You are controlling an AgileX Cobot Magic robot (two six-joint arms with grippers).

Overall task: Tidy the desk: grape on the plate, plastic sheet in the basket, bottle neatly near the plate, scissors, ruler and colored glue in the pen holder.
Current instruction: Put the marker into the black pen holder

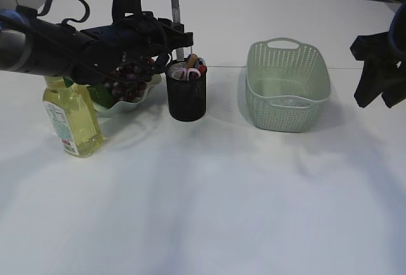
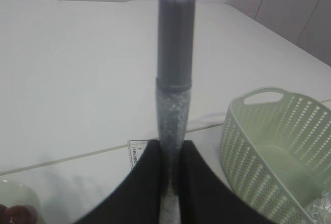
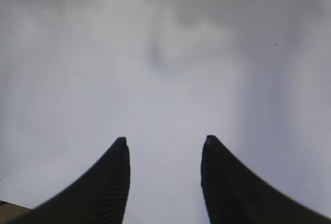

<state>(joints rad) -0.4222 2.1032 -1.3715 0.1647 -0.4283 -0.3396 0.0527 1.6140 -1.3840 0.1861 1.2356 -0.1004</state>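
White tabletop (image 1: 209, 199), pale panelled wall (image 2: 289, 6)

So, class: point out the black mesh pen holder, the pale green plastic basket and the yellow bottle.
black mesh pen holder (image 1: 186, 100), exterior view, front wall
pale green plastic basket (image 1: 288, 113), exterior view, front wall
yellow bottle (image 1: 75, 126), exterior view, body

Exterior view, left to right: bottle (image 1: 72, 122) upright at far left front, plate (image 1: 130, 102) just behind and right of it with grapes (image 1: 124, 79) on it, pen holder (image 1: 186, 92) right of the plate, basket (image 1: 287, 86) further right, well apart from the holder. Scissors (image 1: 188, 69) sit in the pen holder. Glue stick (image 1: 176, 9) is upright above the holder, clamped in the left gripper (image 1: 179, 37). Plastic sheet (image 2: 321, 209) lies in the basket. Right gripper (image 1: 379, 91) hangs right of the basket, above the table (image 1: 209, 205).
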